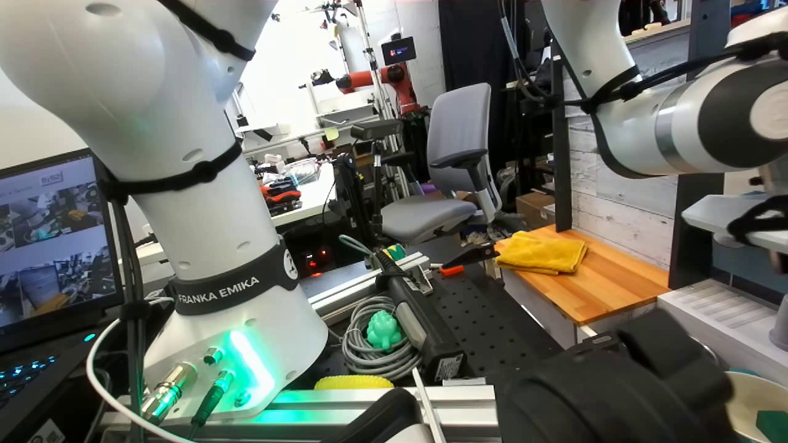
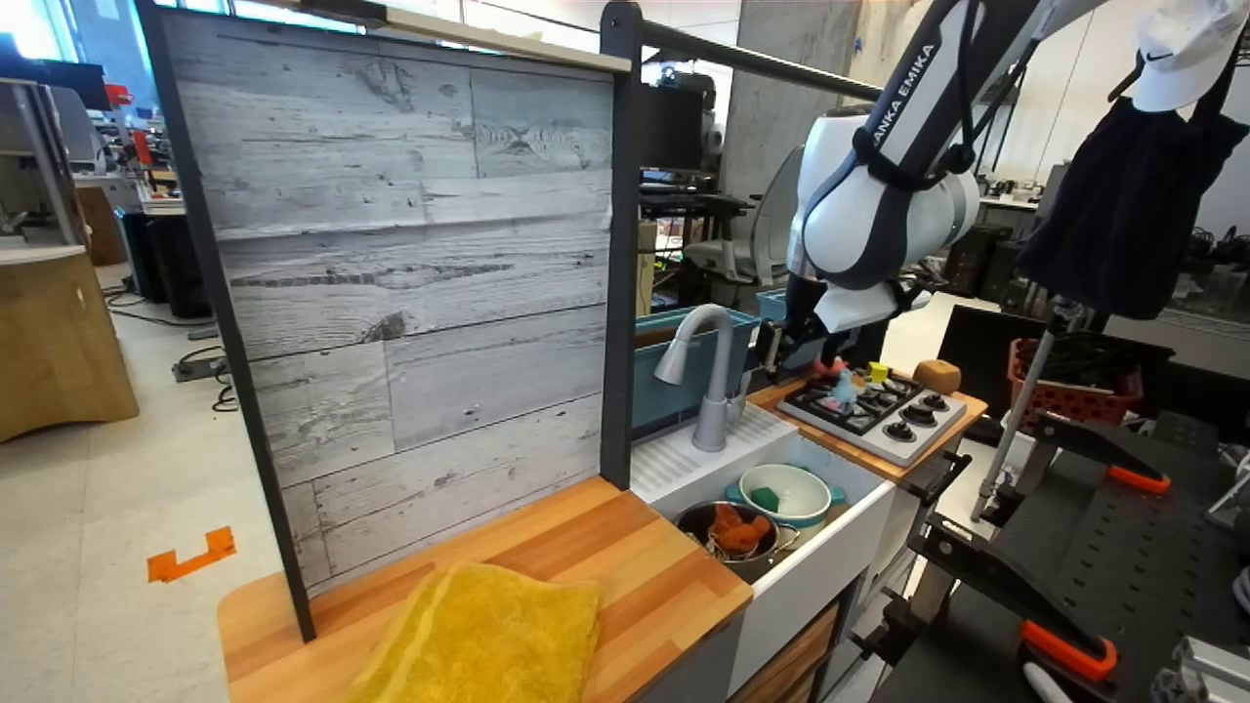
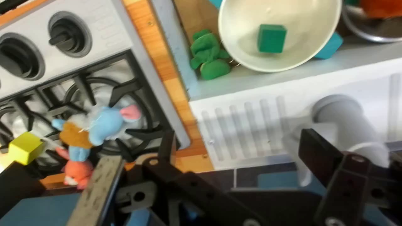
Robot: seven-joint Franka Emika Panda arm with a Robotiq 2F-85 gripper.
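My gripper (image 3: pixel 240 142) is open with nothing between its fingers. In the wrist view its fingers frame the white ribbed drainboard (image 3: pixel 238 131), and one fingertip overlaps the grey faucet (image 3: pixel 348 116); contact cannot be told. In an exterior view the gripper (image 2: pixel 776 347) hangs near the toy stove (image 2: pixel 884 420). A light-blue plush toy (image 3: pixel 106 124) lies on the burners, with an orange-red plush (image 3: pixel 78 172) and a yellow block (image 3: pixel 25 147) nearby. A green block (image 3: pixel 272 38) sits in a cream bowl (image 3: pixel 309 51). A green plush (image 3: pixel 209 53) lies beside the bowl in the sink.
A metal pot (image 2: pixel 698 517) holding an orange plush (image 2: pixel 737 532) stands in the sink. A yellow towel (image 2: pixel 488 635) lies on the wooden counter (image 2: pixel 664 576). A tall wood-pattern panel (image 2: pixel 410 273) rises behind the counter. A blue bin (image 2: pixel 664 376) is behind the faucet.
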